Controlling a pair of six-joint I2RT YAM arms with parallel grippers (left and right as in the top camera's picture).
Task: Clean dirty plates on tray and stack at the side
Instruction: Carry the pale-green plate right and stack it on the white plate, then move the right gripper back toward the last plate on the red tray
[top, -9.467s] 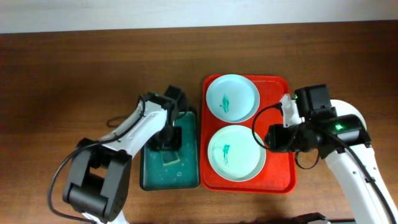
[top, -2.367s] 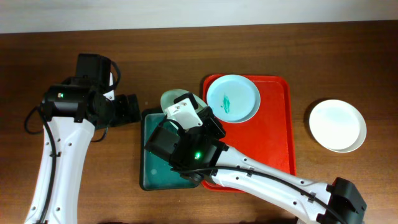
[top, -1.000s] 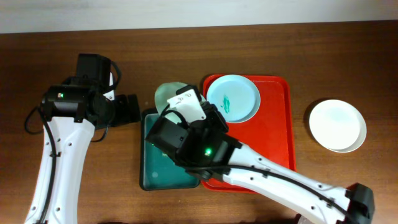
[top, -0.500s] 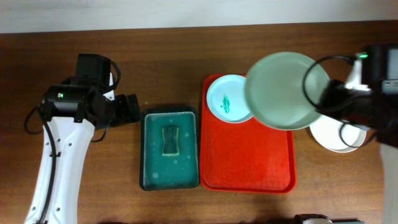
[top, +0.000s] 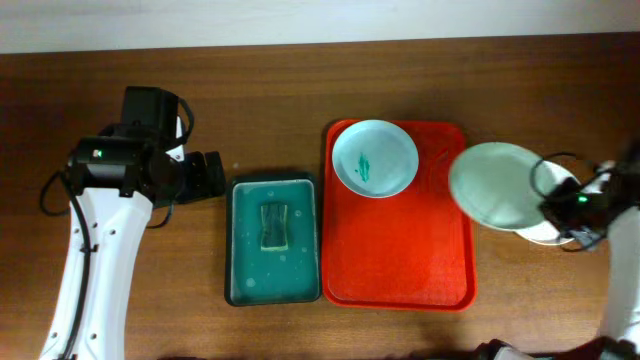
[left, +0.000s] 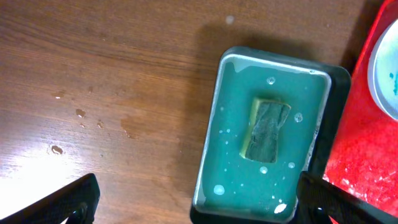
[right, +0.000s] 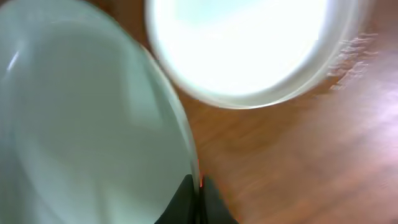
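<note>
The held plate (top: 495, 185) hung above the 3 o'clock edge of the red tray (top: 400, 270). It seemed a little tilted, and it was partly over the clean plate (right: 242, 43) that lay on the table (top: 400, 80) near the tray. The right gripper (right: 196, 198) was clamped on the held plate's rim. The step in hand looked like stacking. The next move would call for centring this plate over the clean plate, lowering it flat, then letting go. One dirty plate (top: 374, 158) with a teal smear waited at the tray's 12 o'clock end. The left gripper (top: 205, 173) stood with jaws wide apart at 10 o'clock of the green tray (top: 245, 290), where the sponge (top: 273, 224) lay.
</note>
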